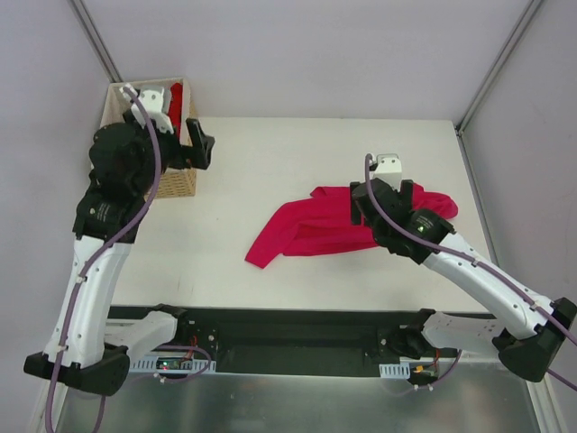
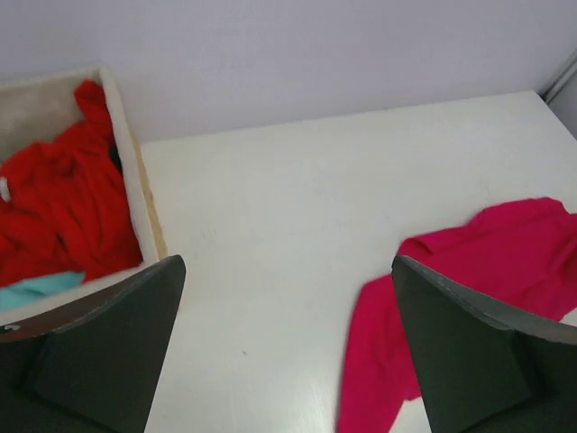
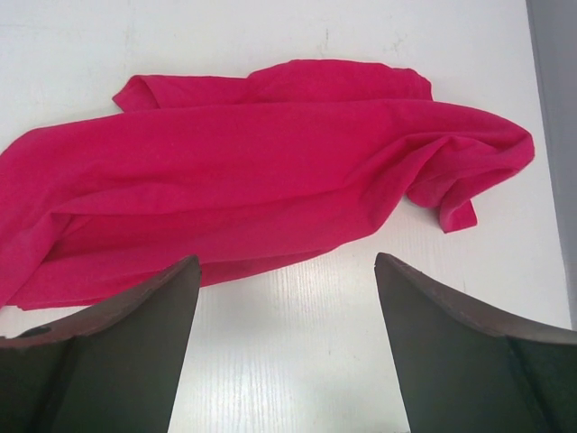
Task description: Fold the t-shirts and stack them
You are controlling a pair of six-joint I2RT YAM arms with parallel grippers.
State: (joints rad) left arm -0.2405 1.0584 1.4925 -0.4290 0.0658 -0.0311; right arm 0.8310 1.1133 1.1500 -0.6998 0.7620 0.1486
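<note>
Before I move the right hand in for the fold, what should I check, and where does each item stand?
1. Left hand open and empty: ok.
2. Right hand open, empty, facing the magenta shirt: ok.
3. That shirt lying flat: not ok, bunched and creased.
4. Its neck end identified: cannot tell.
5. Red shirts out of the basket: not ok, they lie inside it.

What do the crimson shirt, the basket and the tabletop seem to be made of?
Crimson t-shirt: soft matte cloth, going by its loose folds and wrinkles. Basket: apparently woven wicker, tan, with a ribbed weave on its side. Table: hard, smooth white top with faint grain, perhaps painted wood or laminate.
</note>
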